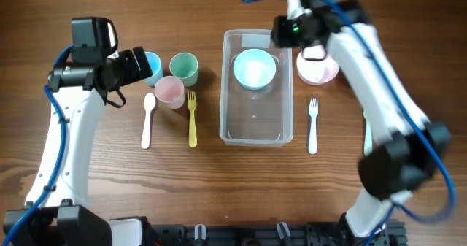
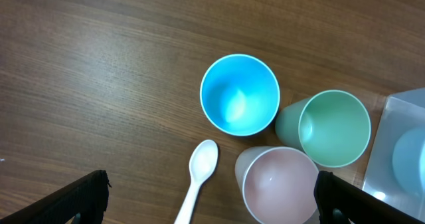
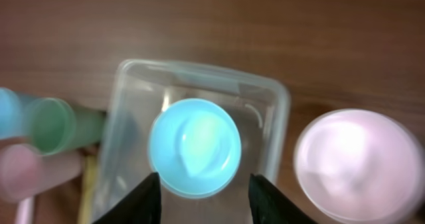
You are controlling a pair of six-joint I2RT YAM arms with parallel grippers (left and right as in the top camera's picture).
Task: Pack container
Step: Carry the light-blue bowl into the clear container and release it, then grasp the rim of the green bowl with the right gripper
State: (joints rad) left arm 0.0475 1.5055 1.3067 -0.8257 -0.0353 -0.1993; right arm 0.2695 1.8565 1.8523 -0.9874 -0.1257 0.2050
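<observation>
The clear container [image 1: 257, 129] stands mid-table with a blue bowl [image 1: 254, 68] in its far end; both show in the right wrist view, the container [image 3: 275, 127] and the bowl [image 3: 194, 146]. My right gripper [image 1: 288, 28] is open and empty above the container's far end [image 3: 204, 201]. A pink bowl [image 1: 318, 68] sits right of the container [image 3: 355, 163]. My left gripper [image 1: 131, 65] is open and empty [image 2: 211, 207] over the blue cup [image 2: 240, 94], green cup [image 2: 333, 127], pink cup [image 2: 279, 184] and white spoon [image 2: 198, 177].
A yellow fork [image 1: 193, 118] lies left of the container, beside the white spoon [image 1: 147, 119]. A white fork [image 1: 313, 125] lies to the container's right. The three cups [image 1: 170, 72] cluster at the left back.
</observation>
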